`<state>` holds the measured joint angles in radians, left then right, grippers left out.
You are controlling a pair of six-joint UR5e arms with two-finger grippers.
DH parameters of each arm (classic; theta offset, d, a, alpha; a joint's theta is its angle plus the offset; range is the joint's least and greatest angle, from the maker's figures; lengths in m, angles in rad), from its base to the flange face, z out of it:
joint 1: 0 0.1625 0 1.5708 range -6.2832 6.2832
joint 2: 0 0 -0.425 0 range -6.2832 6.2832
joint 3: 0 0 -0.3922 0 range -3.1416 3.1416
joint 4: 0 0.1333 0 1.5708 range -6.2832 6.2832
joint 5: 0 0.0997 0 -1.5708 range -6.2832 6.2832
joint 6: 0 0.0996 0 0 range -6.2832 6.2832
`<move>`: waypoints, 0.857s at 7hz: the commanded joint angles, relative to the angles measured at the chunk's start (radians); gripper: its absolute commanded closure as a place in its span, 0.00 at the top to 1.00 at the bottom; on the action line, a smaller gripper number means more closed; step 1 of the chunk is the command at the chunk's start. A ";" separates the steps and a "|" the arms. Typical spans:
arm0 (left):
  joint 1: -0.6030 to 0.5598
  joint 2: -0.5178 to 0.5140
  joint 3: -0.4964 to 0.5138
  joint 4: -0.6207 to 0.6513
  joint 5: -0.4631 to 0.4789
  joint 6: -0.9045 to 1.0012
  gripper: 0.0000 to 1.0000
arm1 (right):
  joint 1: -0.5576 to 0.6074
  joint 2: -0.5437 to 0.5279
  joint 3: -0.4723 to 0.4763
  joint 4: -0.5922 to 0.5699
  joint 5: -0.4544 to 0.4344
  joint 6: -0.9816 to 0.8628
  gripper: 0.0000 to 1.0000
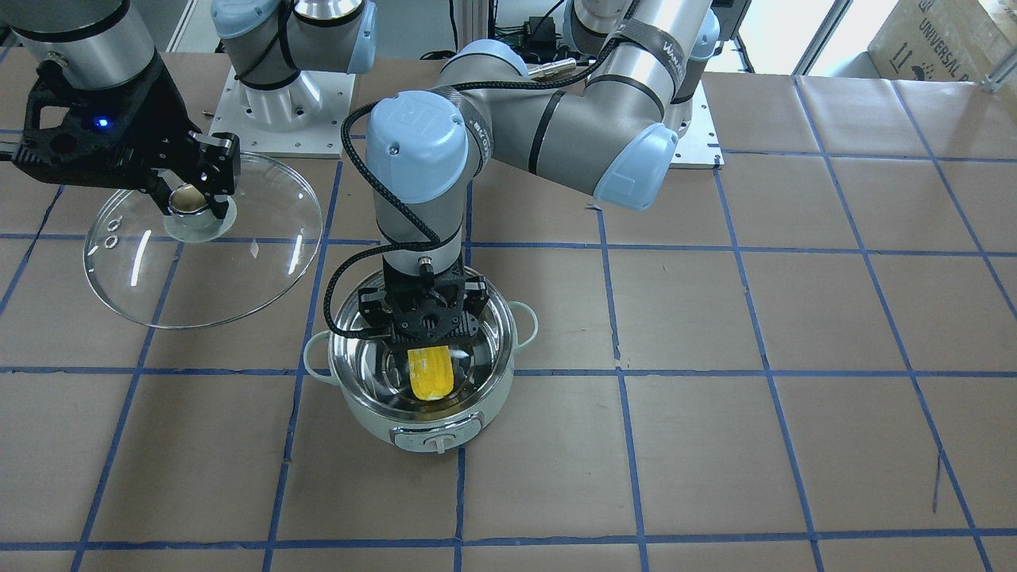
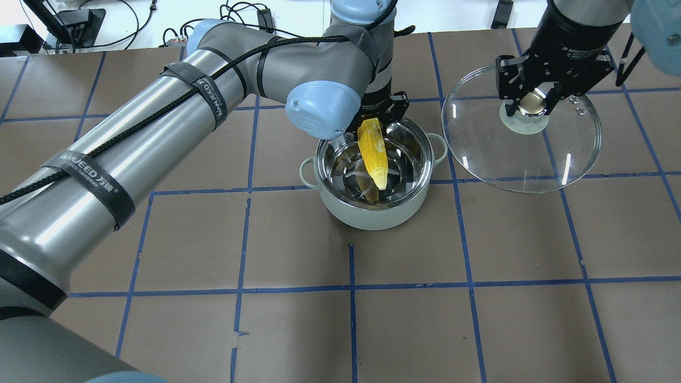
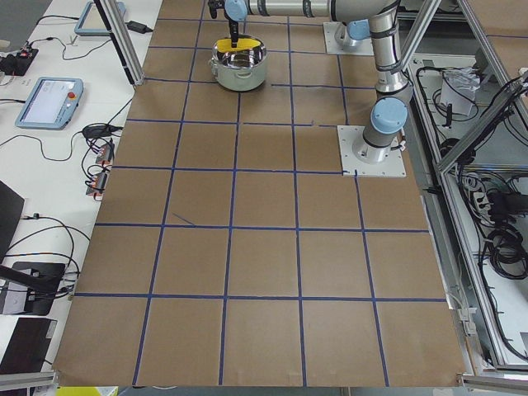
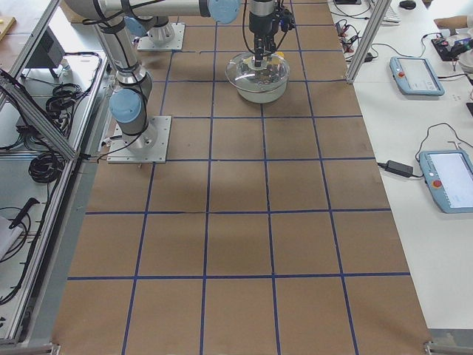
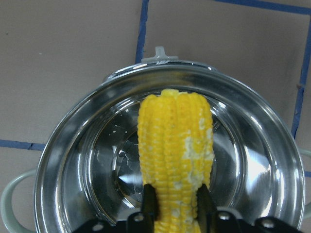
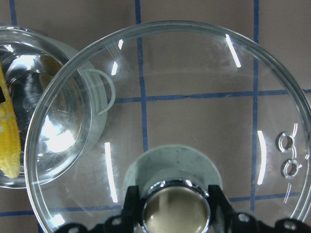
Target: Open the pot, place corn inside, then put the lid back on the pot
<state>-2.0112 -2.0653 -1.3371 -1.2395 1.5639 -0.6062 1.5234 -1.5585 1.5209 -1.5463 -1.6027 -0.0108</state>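
The mint-green pot (image 1: 477,409) (image 2: 372,215) stands open mid-table, its steel inside bare. My left gripper (image 1: 429,338) (image 2: 375,119) (image 5: 176,204) is opening around the yellow corn (image 1: 430,371) (image 2: 372,151) (image 5: 175,145), which is tip-down over the pot's mouth, its lower end inside the rim. My right gripper (image 1: 189,202) (image 2: 529,103) (image 6: 175,206) is shut on the knob of the glass lid (image 1: 238,262) (image 2: 532,159) (image 6: 194,97), held in the air beside the pot. The pot (image 6: 53,121) also shows in the right wrist view through the lid.
The brown table (image 2: 351,308) carries a blue tape grid. The left arm's forearm (image 2: 159,133) reaches across the table toward the pot. Both arm bases (image 1: 278,103) stand at the table's robot side. Pendants and cables (image 4: 410,74) lie off the table's edge.
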 commanded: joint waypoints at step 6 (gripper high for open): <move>0.144 0.100 -0.089 -0.009 0.025 0.406 1.00 | 0.001 -0.002 0.001 0.000 0.000 0.002 0.31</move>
<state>-1.9252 -2.0117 -1.3730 -1.2492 1.5880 -0.3301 1.5234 -1.5588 1.5217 -1.5462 -1.6029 -0.0104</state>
